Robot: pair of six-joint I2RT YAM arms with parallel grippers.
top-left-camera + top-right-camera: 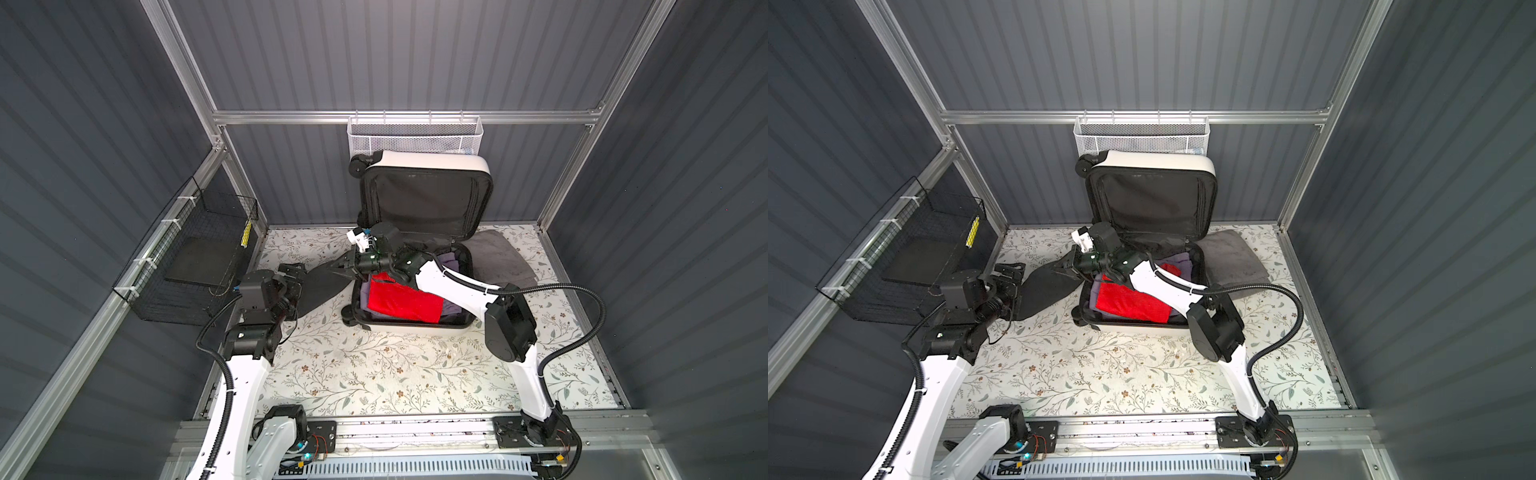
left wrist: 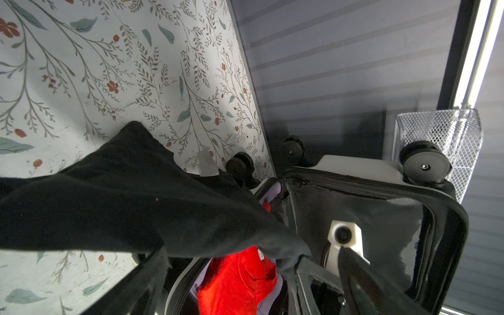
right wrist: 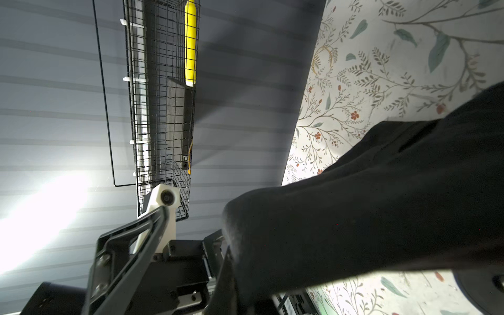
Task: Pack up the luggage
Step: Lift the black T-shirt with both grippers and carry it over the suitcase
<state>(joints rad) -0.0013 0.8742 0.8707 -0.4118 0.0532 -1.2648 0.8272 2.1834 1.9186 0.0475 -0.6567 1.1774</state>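
The luggage [image 1: 432, 160] [image 1: 1154, 160] [image 2: 354, 163] is a white suitcase standing open, its lid leaning on the back wall. Its lower half [image 1: 415, 329] holds a red cloth [image 1: 399, 299] [image 2: 234, 283] over purple cloth [image 1: 451, 264]. A black garment [image 1: 320, 286] [image 1: 1042, 291] [image 2: 136, 204] [image 3: 381, 204] stretches left from the case's left rim over the table. My right gripper [image 1: 344, 266] [image 1: 1068, 266] [image 3: 231, 261] reaches across and is shut on its right end. My left gripper [image 1: 296, 272] [image 1: 1011, 270] [image 2: 229, 267] stands open at the garment's left end, facing the right one.
A grey folded cloth [image 1: 503, 257] lies right of the case. A white mesh basket [image 1: 415, 133] hangs on the back wall behind the lid. A black wire basket [image 1: 195, 257] [image 3: 163, 109] on the left wall holds a dark flat item and a yellow one. The floral table [image 1: 374, 374] lies in front.
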